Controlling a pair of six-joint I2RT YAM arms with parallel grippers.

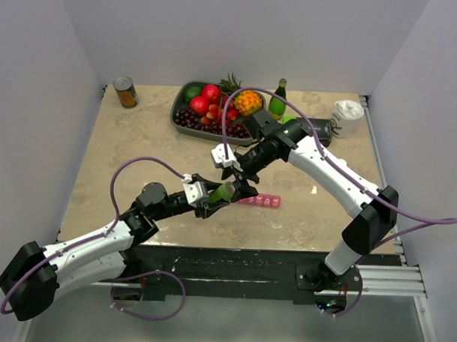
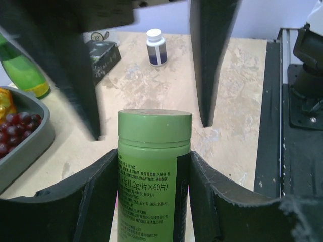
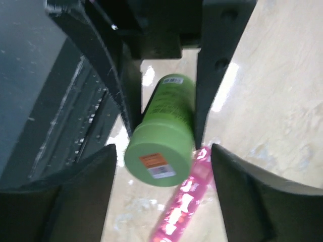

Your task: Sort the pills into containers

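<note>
My left gripper (image 1: 213, 194) (image 2: 151, 160) is shut on a light green pill bottle (image 1: 222, 191) (image 2: 151, 171) with a green cap and holds it above the table. My right gripper (image 1: 241, 182) (image 3: 162, 151) is open, its jaws either side of the bottle's cap (image 3: 159, 156) without touching it. Its fingers (image 2: 213, 60) show beyond the cap in the left wrist view. The pink pill organizer (image 1: 263, 201) (image 3: 184, 206) lies flat on the table just under and right of the bottle. No loose pills show.
A grey fruit tray (image 1: 178, 115) (image 2: 35, 146), a green glass bottle (image 1: 277, 102) (image 2: 22, 70) and a dark box (image 1: 320, 131) (image 2: 103, 54) stand at the back. A tin can (image 1: 126, 92) is back left, a white cup (image 1: 347, 115) back right. A small white bottle (image 2: 155, 46) stands beyond.
</note>
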